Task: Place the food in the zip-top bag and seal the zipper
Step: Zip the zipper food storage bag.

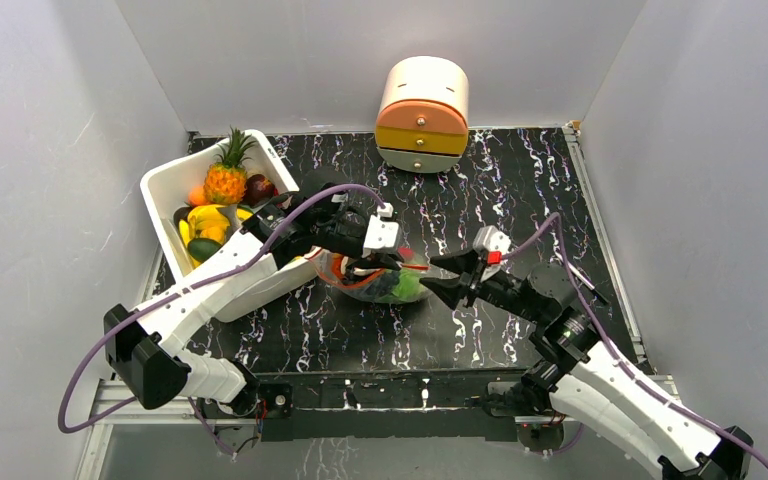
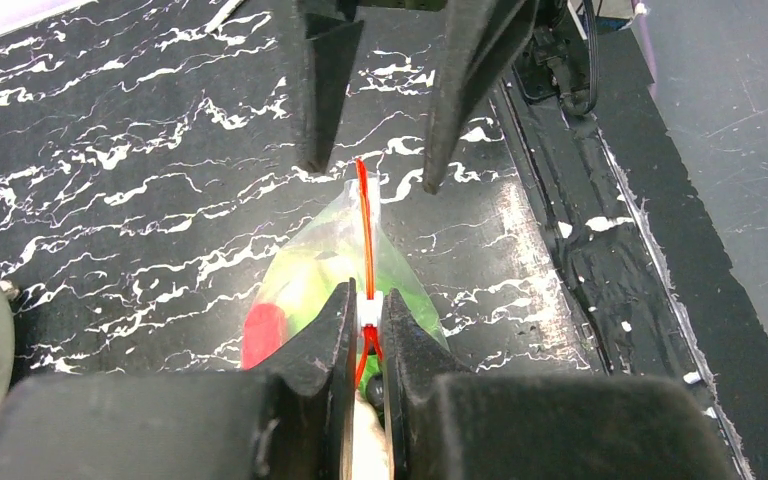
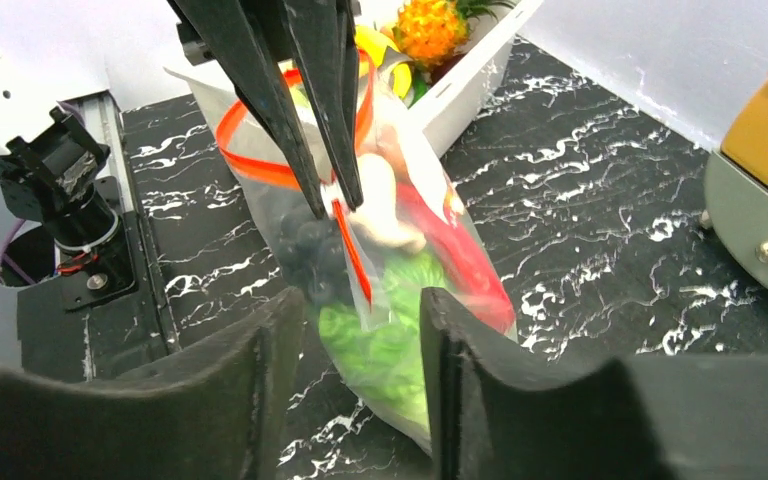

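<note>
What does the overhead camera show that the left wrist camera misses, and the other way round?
Only overhead: the white tub of toy fruit, its pineapple and the rounded drawer box. Only the left wrist: the left jaws shut right on the red zipper, whose far end sits by the open right jaws. Both: the clear bag of green food on the black marbled table.
</note>
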Controlling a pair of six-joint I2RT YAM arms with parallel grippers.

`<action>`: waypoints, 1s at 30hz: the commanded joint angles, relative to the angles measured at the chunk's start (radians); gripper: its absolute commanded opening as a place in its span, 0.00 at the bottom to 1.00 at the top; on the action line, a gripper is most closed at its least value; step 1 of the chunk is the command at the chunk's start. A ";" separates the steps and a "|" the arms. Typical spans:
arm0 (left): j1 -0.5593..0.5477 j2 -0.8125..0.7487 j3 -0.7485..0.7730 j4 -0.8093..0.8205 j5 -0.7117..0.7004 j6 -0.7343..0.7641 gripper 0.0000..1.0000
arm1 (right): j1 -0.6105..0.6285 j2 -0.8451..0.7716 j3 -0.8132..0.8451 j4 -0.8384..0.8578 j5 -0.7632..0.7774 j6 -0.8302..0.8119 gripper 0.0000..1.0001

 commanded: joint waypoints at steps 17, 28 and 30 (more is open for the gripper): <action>0.008 -0.030 0.024 0.037 0.056 -0.054 0.00 | -0.002 0.234 0.139 0.198 -0.166 -0.096 0.31; 0.009 -0.042 0.017 0.016 0.032 -0.034 0.00 | -0.002 0.219 0.141 0.210 -0.130 -0.116 0.00; 0.008 -0.043 0.020 -0.001 0.016 -0.025 0.00 | -0.002 0.199 0.134 0.207 -0.092 -0.101 0.00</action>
